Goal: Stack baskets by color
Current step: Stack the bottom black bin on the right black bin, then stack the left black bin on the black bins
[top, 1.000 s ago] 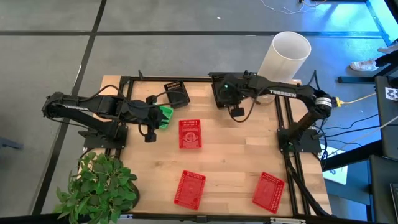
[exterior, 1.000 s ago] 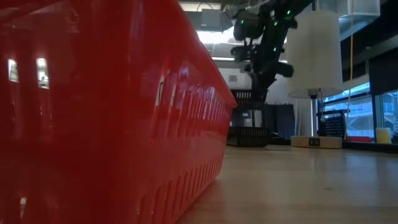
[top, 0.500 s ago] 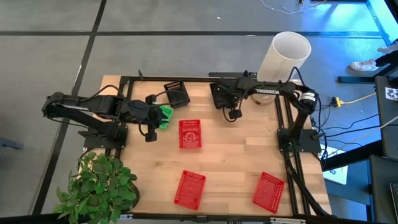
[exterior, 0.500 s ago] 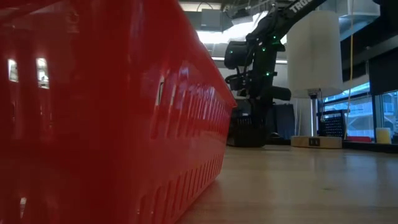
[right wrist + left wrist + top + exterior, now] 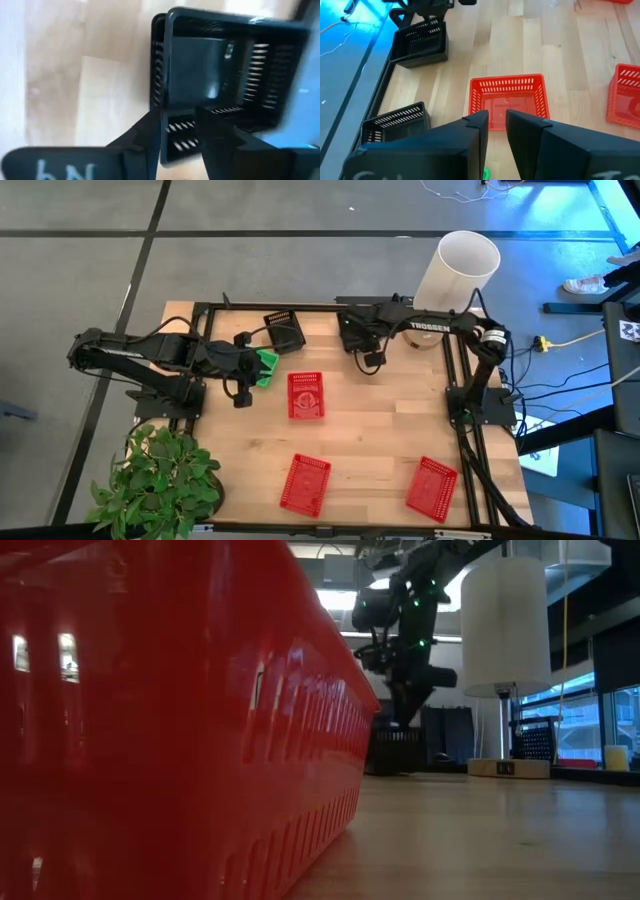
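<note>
Two black baskets (image 5: 352, 332) sit nested one in the other at the table's far edge. My right gripper (image 5: 180, 120) hangs open just above them, pointing down, its fingers on either side of the near wall. Another black basket (image 5: 285, 330) rests farther left. My left gripper (image 5: 250, 370) waits left of centre, raised and open by a narrow gap, over a green basket (image 5: 267, 368) that it partly hides. Three red baskets lie on the wood: one mid-table (image 5: 306, 394) and two near the front edge (image 5: 305, 483) (image 5: 432, 485).
A tall white lamp shade (image 5: 458, 268) stands at the far right corner, close behind my right arm. A potted plant (image 5: 160, 480) fills the near left corner. A black metal frame (image 5: 250, 307) runs round the table. Bare wood lies between the red baskets.
My right gripper has gone down and toward the far left, to the black basket at the far edge. The black basket that hung under it now rests inside that basket, and the gripper stands just above the pair.
</note>
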